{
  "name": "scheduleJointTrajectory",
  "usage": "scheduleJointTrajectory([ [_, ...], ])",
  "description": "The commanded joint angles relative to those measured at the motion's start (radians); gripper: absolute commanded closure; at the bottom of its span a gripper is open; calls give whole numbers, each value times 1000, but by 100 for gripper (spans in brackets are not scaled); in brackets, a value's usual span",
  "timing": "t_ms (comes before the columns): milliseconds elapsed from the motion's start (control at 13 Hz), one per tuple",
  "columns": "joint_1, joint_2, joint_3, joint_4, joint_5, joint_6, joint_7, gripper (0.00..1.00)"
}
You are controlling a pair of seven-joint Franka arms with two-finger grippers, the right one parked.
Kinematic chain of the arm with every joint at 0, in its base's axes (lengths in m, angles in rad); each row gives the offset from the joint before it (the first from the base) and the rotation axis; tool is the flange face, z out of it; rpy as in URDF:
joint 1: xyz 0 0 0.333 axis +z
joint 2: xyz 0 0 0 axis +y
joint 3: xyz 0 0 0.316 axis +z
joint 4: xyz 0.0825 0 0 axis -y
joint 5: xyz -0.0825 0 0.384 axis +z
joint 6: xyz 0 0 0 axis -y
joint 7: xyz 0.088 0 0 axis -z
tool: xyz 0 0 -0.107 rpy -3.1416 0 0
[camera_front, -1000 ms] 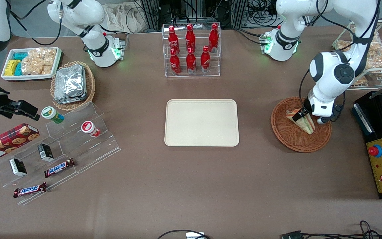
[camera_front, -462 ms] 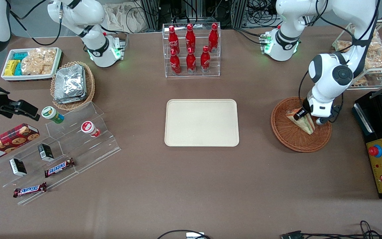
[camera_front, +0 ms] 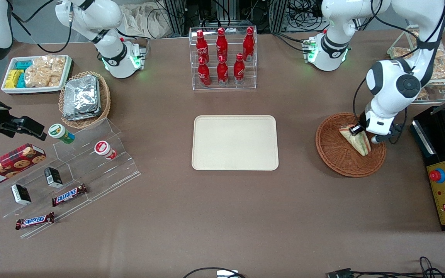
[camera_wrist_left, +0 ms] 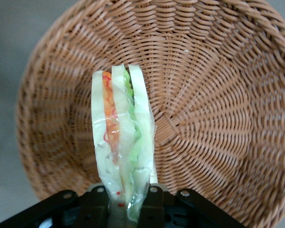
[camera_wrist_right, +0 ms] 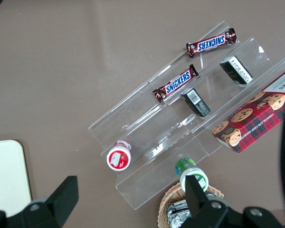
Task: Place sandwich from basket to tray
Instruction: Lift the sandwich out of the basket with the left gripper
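Grasp step: your gripper (camera_wrist_left: 128, 202) is clamped on the sandwich (camera_wrist_left: 122, 156) over the basket (camera_front: 336, 154), right of frame; next, lift and carry to the tray (camera_front: 235, 142) at centre

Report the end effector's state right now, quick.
Left arm's end effector: closed on the sandwich, over the basket.

Two chocolate bars (camera_wrist_right: 211, 43) (camera_wrist_right: 175, 84) on the clear acrylic stand (camera_front: 72, 173) are showing "SNICKERS" in blue letters. The red tartan cookie box (camera_front: 6, 164) is showing pictures of cookies, and the gripper (camera_wrist_left: 126, 202) is carrying no readable text.
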Motion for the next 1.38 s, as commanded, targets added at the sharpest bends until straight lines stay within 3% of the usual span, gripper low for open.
scheduleJointTrajectory([
  [0,30,-119,-5,1,14,-92,148,81],
  [692,14,-238,-29,217,11,-395,696,81],
  [1000,13,-237,-126,281,-9,-440,704,80],
  [1308,11,-237,-232,287,-107,-442,661,78],
])
